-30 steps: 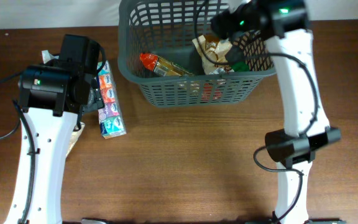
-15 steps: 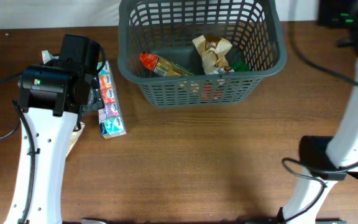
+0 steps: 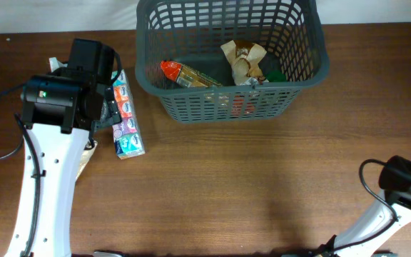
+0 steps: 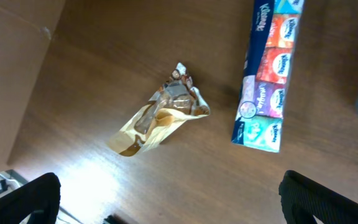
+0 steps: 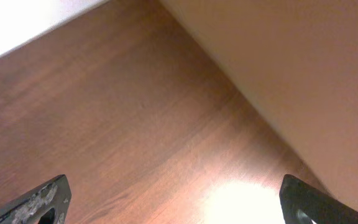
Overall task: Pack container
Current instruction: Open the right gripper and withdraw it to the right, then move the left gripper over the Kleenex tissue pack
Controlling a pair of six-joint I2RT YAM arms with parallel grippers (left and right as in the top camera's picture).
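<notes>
**Status.** Packing is partly done. The container (image 3: 212, 107) is standing upright on the desk (image 3: 248, 185) and is already holding several goods. An orange packet (image 3: 180, 73) is lying toward its left inner side. A brown bag (image 3: 242, 61) is sitting right of that packet, near the container's middle, and a green item (image 3: 273, 73) is showing just right of the bag. Something red is showing through the container's front lattice; what it is cannot be told.

**Outstanding.** Two goods are lying outside, both left of the container. A tissue pack (image 3: 125, 118) is lying flat near the container's left wall, not touching it. A crumpled tan wrapper (image 4: 160, 118) is lying farther from the container than the pack and apart from it. In the overhead view the left arm (image 3: 48, 107) is covering most of the wrapper.

**Left fingers** (image 4: 23, 202). They are spread wide and carrying nothing, hanging above the wrapper, beyond the tissue pack as taken from the container. In my judgement this arm is lining up on the wrapper.

**Right fingers** (image 5: 42, 202). They are likewise spread wide, with only bare desk showing between them. The right arm (image 3: 405, 189) is sitting well apart from the container, off its near right corner, and is engaging no goods.

**Assessment.** Most of the visible goods are sitting inside the container, and the wrapper and the tissue pack are remaining to be packed. The container is not looking overfull: open floor is showing behind and around the goods, so room is not appearing to be a constraint.
</notes>
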